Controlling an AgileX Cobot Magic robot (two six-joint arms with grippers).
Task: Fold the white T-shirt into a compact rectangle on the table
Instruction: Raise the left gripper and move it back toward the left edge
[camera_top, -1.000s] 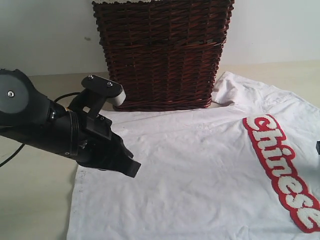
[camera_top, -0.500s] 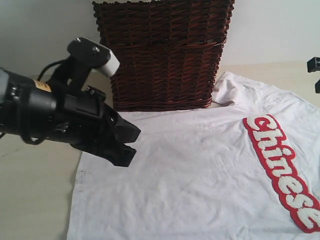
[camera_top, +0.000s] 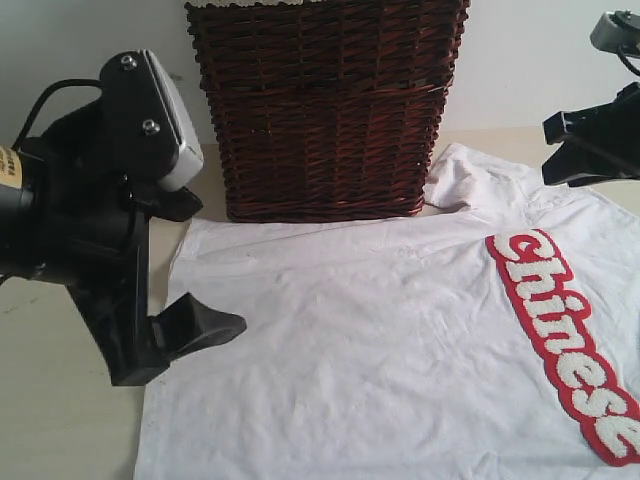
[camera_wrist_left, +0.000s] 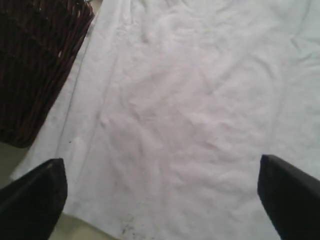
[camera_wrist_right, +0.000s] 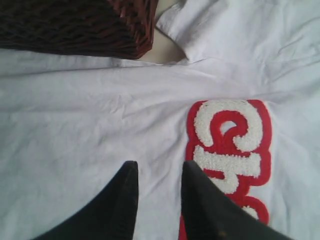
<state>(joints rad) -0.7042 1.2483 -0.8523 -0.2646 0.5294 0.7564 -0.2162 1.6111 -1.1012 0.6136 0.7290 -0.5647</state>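
- The white T-shirt (camera_top: 400, 340) lies spread flat, print side up, on the table (camera_top: 60, 420) just in front of the basket (camera_top: 325, 110). One sleeve is bunched beside the basket's lower corner.
- I see no fold in it yet, so I judge we are at the very start: lining up the first pinch.
- My left gripper (camera_wrist_left: 161, 197) hangs above the shirt's plain edge, near the basket's other lower corner. Its jaws are spread wide with nothing between them.
- My right gripper (camera_wrist_right: 160, 172) hovers over the shirt at the start of the lettering, off the basket's sleeve-side corner. Its jaws are only narrowly parted and hold nothing.
- From the outside camera the right arm is cut off at the frame edge, but I can see its fingers are well above the cloth.
- Next move, as I read it: bring both grippers down onto matching edges, pinch a single layer of thin cotton, then lift and carry it over evenly.
- Readable writing: fuzzy white lettering (camera_top: 565, 340) outlined in red, spelling "Chinese". I can make out no other label or brand.
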